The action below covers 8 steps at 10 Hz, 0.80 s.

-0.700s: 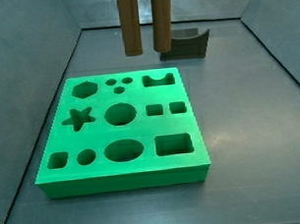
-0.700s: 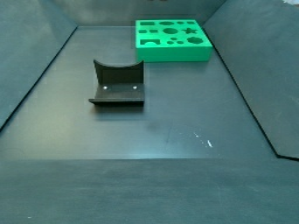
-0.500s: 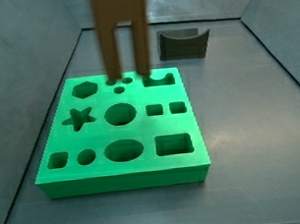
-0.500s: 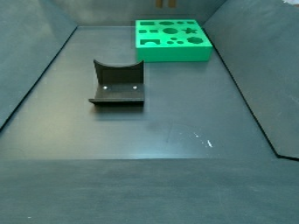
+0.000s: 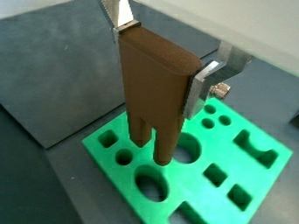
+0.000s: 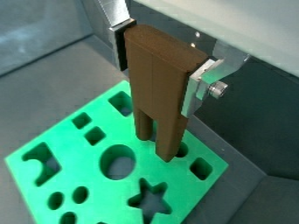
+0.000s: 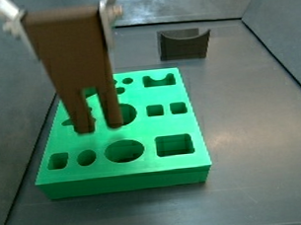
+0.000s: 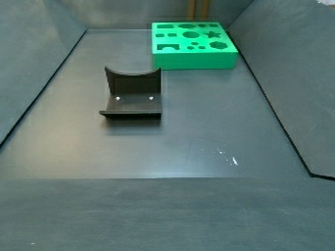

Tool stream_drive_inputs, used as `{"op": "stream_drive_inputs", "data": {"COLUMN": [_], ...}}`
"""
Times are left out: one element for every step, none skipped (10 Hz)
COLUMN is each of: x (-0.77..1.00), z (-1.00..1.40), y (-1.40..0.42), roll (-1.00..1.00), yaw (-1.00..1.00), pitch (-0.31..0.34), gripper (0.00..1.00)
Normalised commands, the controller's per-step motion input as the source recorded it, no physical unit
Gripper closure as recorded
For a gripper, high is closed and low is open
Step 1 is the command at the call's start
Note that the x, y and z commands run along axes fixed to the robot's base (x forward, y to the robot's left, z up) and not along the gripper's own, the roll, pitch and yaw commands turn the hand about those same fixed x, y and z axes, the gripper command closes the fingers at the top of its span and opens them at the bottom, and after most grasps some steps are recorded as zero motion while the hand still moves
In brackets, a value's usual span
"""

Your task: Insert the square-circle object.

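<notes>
My gripper point(image 7: 59, 15) is shut on a tall brown two-pronged piece point(image 7: 78, 61), square at one end and rounded at the other, which I take for the square-circle object. It shows in both wrist views point(image 5: 158, 87) point(image 6: 158, 92), clamped between the silver fingers point(image 5: 204, 80). The prongs point down over the left half of the green board point(image 7: 185, 166) with shaped holes. I cannot tell whether they touch it. The board also lies at the far end in a side view point(image 8: 197, 61), where only the prong ends of the piece show at the top edge.
The dark fixture point(image 8: 131, 94), an L-shaped bracket with a curved notch in its top, stands on the grey floor apart from the board; it shows behind the board point(image 7: 183, 43). Grey walls enclose the floor.
The gripper with the brown piece has moved from the back, near the fixture, forward and left over the board's left half. The board and the fixture have not moved.
</notes>
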Motion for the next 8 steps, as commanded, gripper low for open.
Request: {"op": "stream_drive_inputs", "data": {"x": [-0.17, -0.34, -0.32, -0.37, -0.37, -0.39, -0.01, 0.02], "z": [-0.27, -0.21, -0.09, -0.01, 0.00, -0.01, -0.18, -0.26], "y": [-0.16, -0.25, -0.13, -0.12, -0.07, -0.12, -0.12, 0.00], "roll": [0.00, 0.00, 0.00, 0.00, 0.00, -0.02, -0.04, -0.08], "yaw": [-0.12, 0.00, 0.00, 0.00, 0.03, 0.07, 0.00, 0.00], "pitch": [0.016, 0.004, 0.000, 0.000, 0.000, -0.011, 0.000, 0.000], "gripper": [1.00, 1.00, 1.00, 1.00, 1.00, 1.00, 1.00, 1.00]}}
